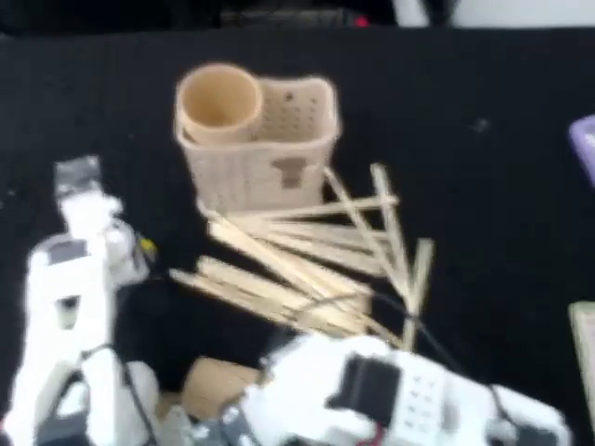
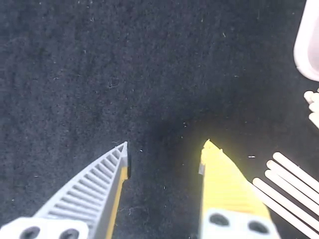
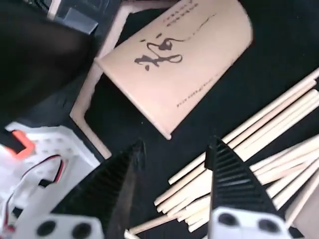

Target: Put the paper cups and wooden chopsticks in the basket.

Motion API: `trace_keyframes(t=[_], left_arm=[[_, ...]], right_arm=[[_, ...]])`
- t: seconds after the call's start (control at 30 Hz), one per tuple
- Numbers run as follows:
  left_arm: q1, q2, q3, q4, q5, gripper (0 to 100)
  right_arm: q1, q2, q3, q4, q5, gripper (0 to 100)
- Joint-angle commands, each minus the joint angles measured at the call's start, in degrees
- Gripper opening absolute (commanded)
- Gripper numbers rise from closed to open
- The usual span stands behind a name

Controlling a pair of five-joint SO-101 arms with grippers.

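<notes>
Inside the beige perforated plastic basket [image 1: 288,158] one upright tan paper cup [image 1: 218,102] already sits. Left to do: the fallen tan paper cup [image 3: 174,64] and the scattered pale wooden chopsticks [image 1: 297,265] lie on the black table [image 1: 483,204]. The left pincer [image 2: 165,147] and the right pincer [image 3: 175,144] both stand apart, empty.

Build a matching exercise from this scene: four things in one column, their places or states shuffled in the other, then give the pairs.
1 far paper cup
2 near paper cup
3 chopsticks
4 left gripper

A open over bare cloth
B inside the basket
C lying on its side
D strewn in front of the basket

Pairs: 1-B, 2-C, 3-D, 4-A
</notes>
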Motion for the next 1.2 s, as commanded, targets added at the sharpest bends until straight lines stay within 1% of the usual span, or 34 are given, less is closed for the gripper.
trace_keyframes(t=[0.0, 0.07, 0.23, 0.3, 0.47, 0.57, 0.77, 0.87, 0.93, 1.0, 1.03, 1.07, 1.17], left_arm=[[-0.6, -0.9, -1.3, -0.7, 0.5, 23], [-0.6, -0.9, -1.3, -0.7, 0.6, 23], [-0.6, -1.0, -1.3, -0.7, 0.6, 23], [-0.6, -1.1, -1.3, -0.7, 0.7, 23], [-1.0, -1.3, -1.3, -0.7, 6.4, 23], [-3.9, -1.2, -2.2, -0.7, 11.0, 23], [-16.4, -1.3, -4.1, -0.7, 24.0, 23], [-18.7, -1.3, -4.4, -0.7, 26.2, 23], [-18.7, -1.3, -4.4, -0.7, 26.2, 23], [-18.7, -1.3, -4.4, -0.7, 26.2, 23], [-18.8, -1.3, -4.4, -0.7, 26.2, 23], [-18.9, -1.3, -4.4, -0.7, 26.2, 23], [-19.0, -1.3, -4.4, -0.7, 26.2, 23]], right_arm=[[-1.7, 0.7, -5.2, 1.9, -0.2, 20.2], [-1.7, 1.0, -3.9, 1.5, -0.1, 20.2], [-1.6, 0.7, 4.2, -4.6, -0.1, 20.2], [-1.3, 0.7, 4.9, -6.1, -0.2, 20.2], [-1.6, 0.8, 6.7, -9.0, -0.6, 20.2], [-1.6, 0.7, 10.0, -12.4, -2.1, 20.1], [-1.3, 0.7, 13.9, -18.8, -6.0, 19.8], [-1.3, 0.7, 14.1, -20.9, -7.3, 19.4], [-1.3, 0.7, 13.9, -22.1, -7.1, 14.2], [-1.2, 0.7, 13.8, -23.3, -7.1, 3.0], [-1.1, 0.7, 13.8, -23.7, -7.1, 0.5], [-0.1, 0.7, 13.8, -23.8, -7.2, 2.8], [5.5, 0.7, 12.4, -23.6, -6.5, 1.0]])
